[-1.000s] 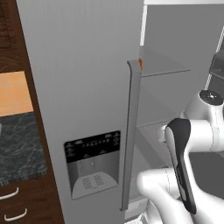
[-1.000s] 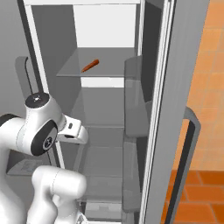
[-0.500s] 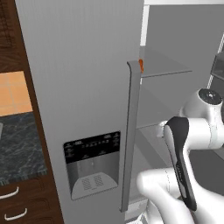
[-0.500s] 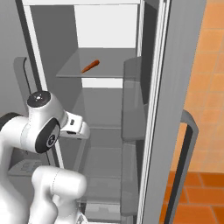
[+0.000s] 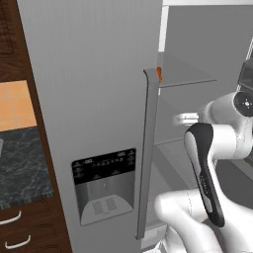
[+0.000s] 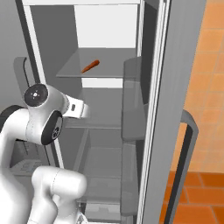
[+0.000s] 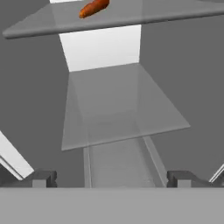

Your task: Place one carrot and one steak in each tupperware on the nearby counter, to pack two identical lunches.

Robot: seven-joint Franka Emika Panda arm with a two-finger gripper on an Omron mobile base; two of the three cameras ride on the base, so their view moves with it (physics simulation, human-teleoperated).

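we see our gripper (image 7: pixel 112 179) with its jaws spread wide and holding nothing, facing into the open fridge (image 6: pixel 109 39). one carrot (image 6: pixel 90 66) lies on the upper glass shelf (image 6: pixel 74 70), well above the gripper.

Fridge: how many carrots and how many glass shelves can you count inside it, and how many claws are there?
Carrot: 1, on the top shelf.
Glass shelves: 2 that I can make out.
Claw: 1, open and holding nothing.
Total: 4 things.
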